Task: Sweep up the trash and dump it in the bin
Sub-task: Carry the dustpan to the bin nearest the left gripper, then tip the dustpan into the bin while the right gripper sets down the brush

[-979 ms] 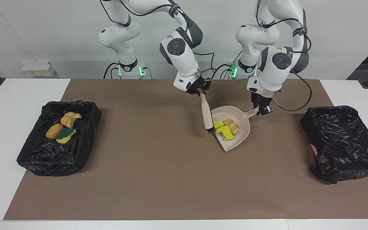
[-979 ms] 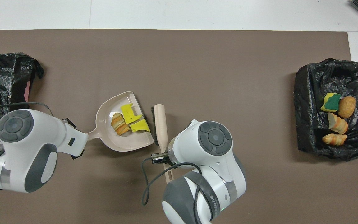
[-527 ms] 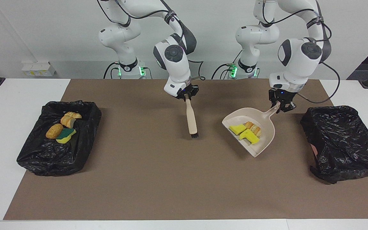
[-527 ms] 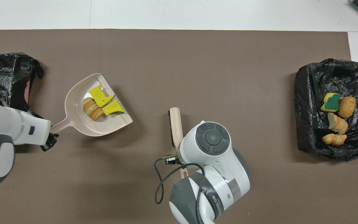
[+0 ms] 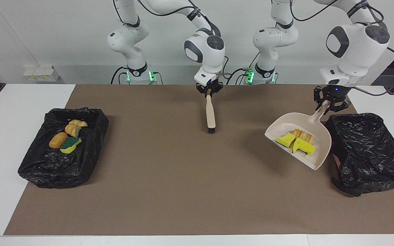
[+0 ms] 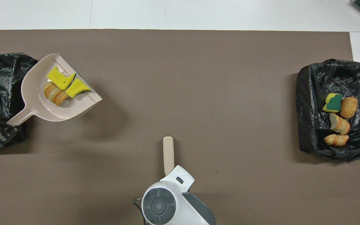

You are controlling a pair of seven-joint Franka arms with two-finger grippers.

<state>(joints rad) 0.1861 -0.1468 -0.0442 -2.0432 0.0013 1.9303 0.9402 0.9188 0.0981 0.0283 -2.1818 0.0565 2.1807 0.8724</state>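
Facing view, read from the 9 o'clock edge to the 3 o'clock edge.

Black-lined bin [image 5: 63,147] at the right arm's end of the mat [image 5: 183,191]: four scraps inside, namely two bread chunks [image 5: 72,129], one round bun [image 5: 58,140] and one green-backed sponge piece [image 5: 70,145].

Centre, about 12 o'clock: right gripper [image 5: 209,91] clenched on the top end of the brush [image 5: 210,116]. Brush is held near level, bristles down at its 6 o'clock end, over bare mat.

Toward 3 o'clock: left gripper [image 5: 327,104] grasps the handle of the beige dustpan [image 5: 320,155]. Pan is raised, its shadow on the mat beneath. Pan sits just beside the second black bin [image 5: 368,153]; handle points to about 1 o'clock. In the pan: two yellow sponge pieces [image 5: 303,146] and one striped bread chunk [image 5: 303,134].
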